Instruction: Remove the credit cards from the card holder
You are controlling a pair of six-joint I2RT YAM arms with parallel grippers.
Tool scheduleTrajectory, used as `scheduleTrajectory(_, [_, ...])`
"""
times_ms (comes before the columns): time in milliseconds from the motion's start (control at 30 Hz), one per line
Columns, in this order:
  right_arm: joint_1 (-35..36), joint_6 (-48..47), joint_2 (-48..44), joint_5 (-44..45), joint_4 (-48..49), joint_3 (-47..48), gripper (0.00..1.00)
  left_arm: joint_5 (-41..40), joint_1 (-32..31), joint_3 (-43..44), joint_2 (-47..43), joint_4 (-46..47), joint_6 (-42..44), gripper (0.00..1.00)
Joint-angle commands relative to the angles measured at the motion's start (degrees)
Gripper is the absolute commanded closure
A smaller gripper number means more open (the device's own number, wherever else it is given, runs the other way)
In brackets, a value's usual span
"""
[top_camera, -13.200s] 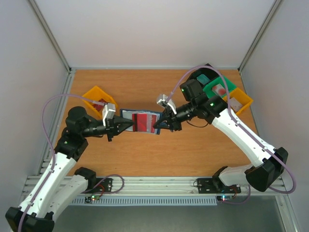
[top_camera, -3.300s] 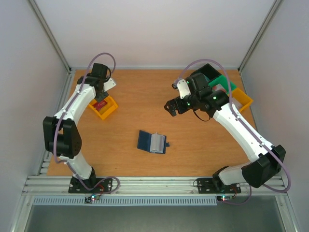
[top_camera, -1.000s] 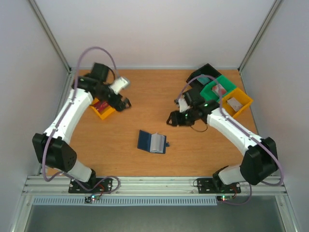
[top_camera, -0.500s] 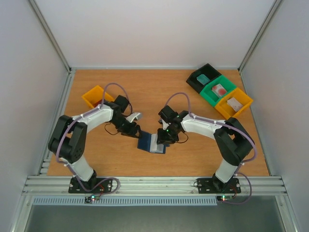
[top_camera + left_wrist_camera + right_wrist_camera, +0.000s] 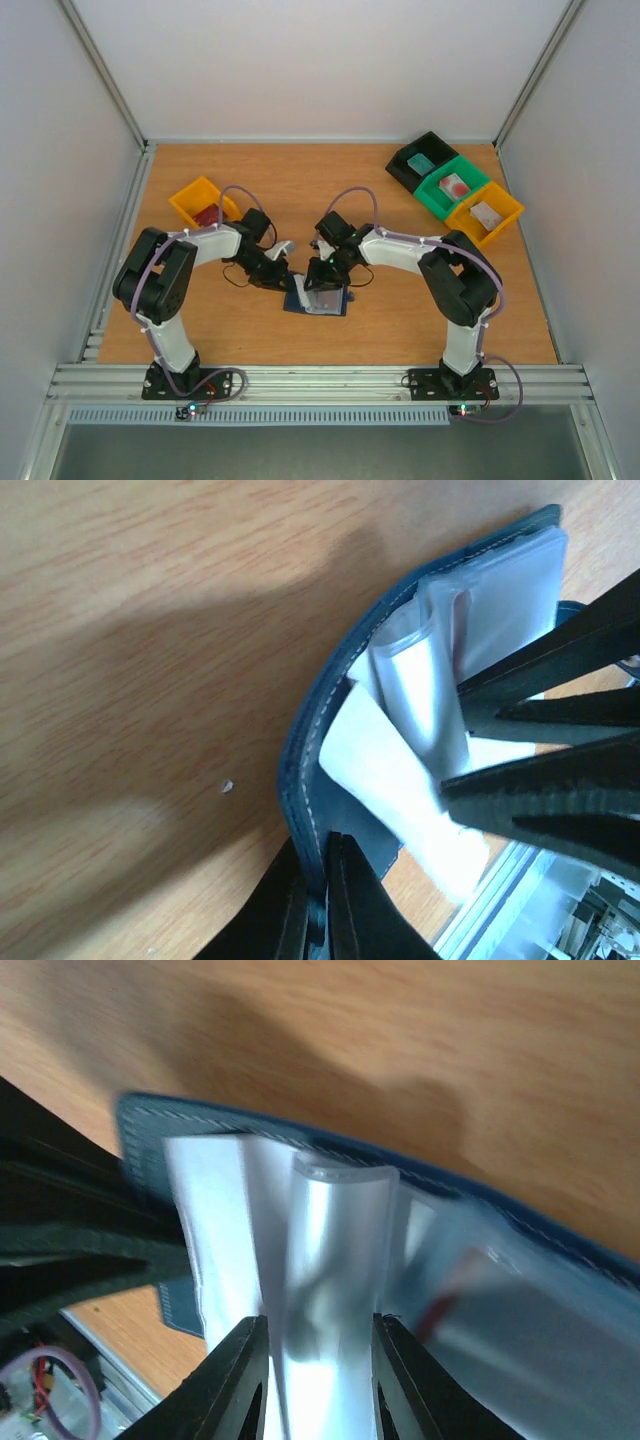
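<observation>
Left gripper [image 5: 318, 905] pinches the card holder [image 5: 298, 760] by its soft navy cover. Right gripper [image 5: 318, 1360] clamps 1 floppy, slick pocket leaf [image 5: 335, 1250]. The red credit card [image 5: 450, 1305] beside its fingers looks stiffer, so grip there.

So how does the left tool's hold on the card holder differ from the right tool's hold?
The left tool pinches the navy cover edge of the card holder, jaws almost together; the right tool straddles its pale inner pockets, jaws wider apart. The left tool reaches in from the left, the right tool from the right. Both grip the same card holder.
</observation>
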Motion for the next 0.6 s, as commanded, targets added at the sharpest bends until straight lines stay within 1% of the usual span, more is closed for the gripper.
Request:
scheduleTrajectory(0, [0.38,1.56,2.89,-6.47,6.45,2.9,0.71,0.24,-0.27,-1.04,1.4,3.9,-1.81,0.94])
scheduleTrajectory(67, [0.55,2.81,3.18,-9.92,9.35,3.01,0.71,-0.07,-0.27,-1.16,1.62,4.15,-2.12,0.96])
scheduleTrajectory(133, [1.0,2.68,2.67,-12.36,10.03,3.52,0.71,-1.17,-0.2,-1.38,1.82,4.22,-2.35,1.0])
scheduleTrajectory(200, [1.5,1.18,0.9,-13.73,8.97,4.13,0.71,-1.84,-0.19,-1.52,2.03,4.24,-2.4,1.0])
scheduleTrajectory(267, [1.63,-1.26,-2.03,-13.36,5.16,4.81,0.69,-2.09,-0.19,-1.68,2.11,4.19,-2.58,1.0])
scheduleTrajectory(400, [0.82,-5.95,-9.88,-6.5,-4.12,5.64,0.62,-3.39,-0.19,-1.82,1.53,4.35,-2.86,1.0])
scheduleTrajectory(567, [-0.44,-6.72,-15.49,6.62,-16.82,5.64,0.61,-4.23,-0.18,-2.31,1.39,4.89,-2.92,1.0])
